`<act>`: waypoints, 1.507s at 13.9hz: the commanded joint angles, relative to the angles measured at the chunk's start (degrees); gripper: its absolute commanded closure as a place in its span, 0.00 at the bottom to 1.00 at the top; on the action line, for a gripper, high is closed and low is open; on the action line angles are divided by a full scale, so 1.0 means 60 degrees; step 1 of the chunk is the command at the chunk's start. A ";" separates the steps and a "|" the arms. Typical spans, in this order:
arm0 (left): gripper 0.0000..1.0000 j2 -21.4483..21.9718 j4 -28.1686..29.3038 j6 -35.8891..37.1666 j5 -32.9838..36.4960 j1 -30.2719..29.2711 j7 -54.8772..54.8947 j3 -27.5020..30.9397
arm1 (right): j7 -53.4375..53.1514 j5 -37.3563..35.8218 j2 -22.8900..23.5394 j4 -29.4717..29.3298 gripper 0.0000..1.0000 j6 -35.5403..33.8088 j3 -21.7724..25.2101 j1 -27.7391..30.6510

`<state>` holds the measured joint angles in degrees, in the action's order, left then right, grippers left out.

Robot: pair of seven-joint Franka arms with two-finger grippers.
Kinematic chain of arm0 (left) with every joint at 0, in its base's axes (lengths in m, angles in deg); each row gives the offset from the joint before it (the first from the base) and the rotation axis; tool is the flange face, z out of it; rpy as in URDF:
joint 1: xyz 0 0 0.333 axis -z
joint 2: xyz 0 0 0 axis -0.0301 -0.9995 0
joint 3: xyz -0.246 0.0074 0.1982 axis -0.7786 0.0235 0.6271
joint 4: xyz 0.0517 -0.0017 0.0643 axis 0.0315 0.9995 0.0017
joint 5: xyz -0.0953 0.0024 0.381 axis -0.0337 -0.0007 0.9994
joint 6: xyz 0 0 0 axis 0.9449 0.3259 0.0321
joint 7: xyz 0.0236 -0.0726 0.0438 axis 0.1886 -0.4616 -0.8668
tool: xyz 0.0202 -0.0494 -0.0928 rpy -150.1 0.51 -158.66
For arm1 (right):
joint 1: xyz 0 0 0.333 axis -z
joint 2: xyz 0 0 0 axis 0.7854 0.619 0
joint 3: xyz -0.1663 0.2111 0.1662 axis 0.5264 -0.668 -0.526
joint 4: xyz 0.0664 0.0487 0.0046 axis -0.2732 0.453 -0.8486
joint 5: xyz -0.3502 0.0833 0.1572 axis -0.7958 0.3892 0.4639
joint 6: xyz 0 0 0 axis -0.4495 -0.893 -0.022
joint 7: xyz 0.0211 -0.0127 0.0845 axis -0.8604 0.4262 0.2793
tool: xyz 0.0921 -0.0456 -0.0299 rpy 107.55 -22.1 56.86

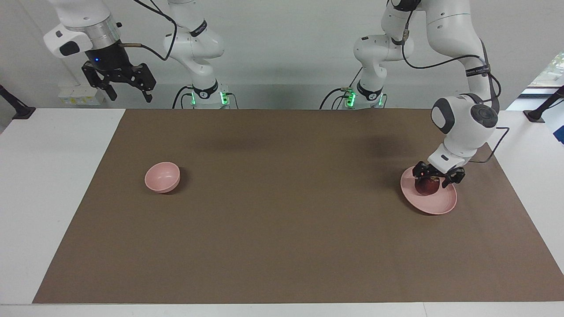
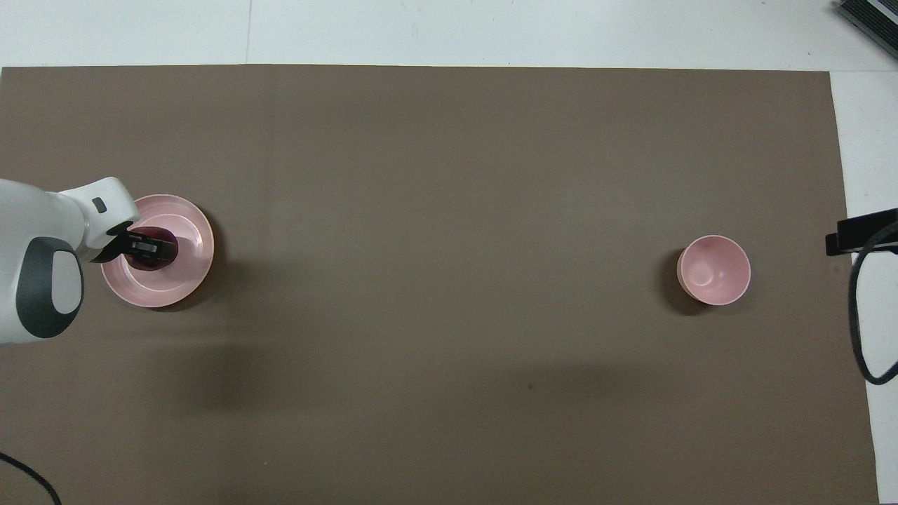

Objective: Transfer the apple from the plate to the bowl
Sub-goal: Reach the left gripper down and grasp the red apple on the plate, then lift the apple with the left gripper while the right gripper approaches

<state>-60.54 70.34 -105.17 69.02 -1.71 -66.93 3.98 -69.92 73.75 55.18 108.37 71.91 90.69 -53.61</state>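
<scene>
The small dark red apple [image 1: 426, 187] [image 2: 147, 264] lies on the flat pink plate [image 1: 442, 205] [image 2: 191, 231] at the left arm's end of the brown mat. My left gripper [image 1: 435, 177] [image 2: 151, 247] is down on the plate, closing on the apple, a finger on either side of it. Seen from overhead, it covers most of the apple. The deep pink bowl [image 1: 162, 177] [image 2: 714, 271] stands with nothing in it toward the right arm's end. My right gripper [image 1: 130, 95] waits open, high over the table's edge at that end.
A brown mat [image 1: 282, 229] covers most of the white table. Between plate and bowl there is only bare mat. A black cable [image 2: 857, 330] hangs at the right arm's end in the overhead view.
</scene>
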 commanded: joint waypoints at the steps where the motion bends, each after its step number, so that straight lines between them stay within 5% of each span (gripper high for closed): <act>1: 1.00 0.0609 0.0037 0.0037 0.0085 -0.0077 0.0058 -0.0041 | 0.0250 0.0035 -0.0249 0.0316 0.00 0.0071 -0.0041 0.0088; 6: 1.00 0.0977 -0.0226 0.0783 -0.1141 0.0142 0.0086 -0.0188 | 0.0293 0.0035 -0.0249 0.0302 0.00 0.0071 -0.0027 0.0088; 15: 1.00 0.0991 -0.0782 0.1296 -0.6295 0.1549 0.0072 -0.0888 | 0.0397 0.0063 -0.0249 0.0664 0.00 0.0698 -0.0085 0.0000; 21: 1.00 0.1064 -0.0784 0.1474 -0.9257 0.1535 -0.0030 -0.2002 | -0.1651 0.3030 0.0539 0.2321 0.00 0.2427 -0.0115 0.0000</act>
<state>-54.94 65.88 -97.64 17.80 7.56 -66.93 -7.09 -75.87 85.81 56.77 119.45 83.71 90.18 -53.91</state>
